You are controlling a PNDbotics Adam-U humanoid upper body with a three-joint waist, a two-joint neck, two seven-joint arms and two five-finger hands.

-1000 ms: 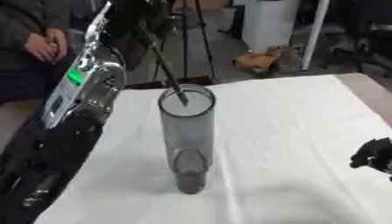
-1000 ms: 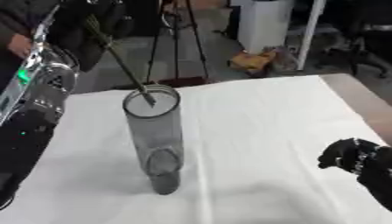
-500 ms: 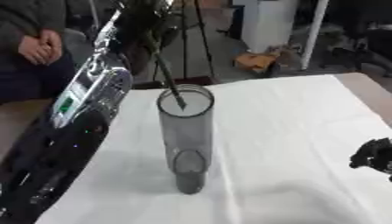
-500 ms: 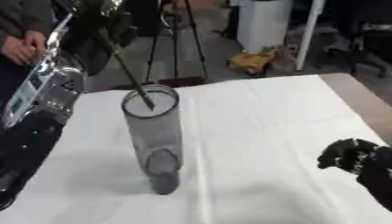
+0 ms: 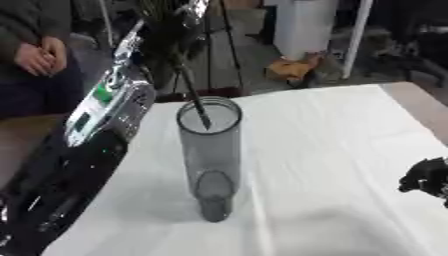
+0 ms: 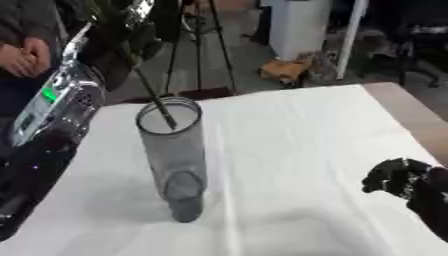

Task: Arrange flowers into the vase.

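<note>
We see a tall clear vase (image 5: pixel 210 150) standing upright on the white-covered bench (image 5: pixel 332 150), towards its left side and about midway between the near and far edges. A dark stem (image 5: pixel 194 97) slants down into the vase's mouth, its lower tip just inside the rim and against the far inner wall, while the rest rises up and away to the left. Our left hand (image 5: pixel 171 32) is high above the far left of the bench, its dark fingers curled round the upper part of the stem, where blurred dark foliage hides the exact grip. The left arm (image 5: pixel 96 120) runs from the lower left corner up past the vase, just beside it. Our right hand (image 6: pixel 402 180) hovers above the near right edge of the bench, well apart from the vase, its fingers curled in and holding nothing.
</note>
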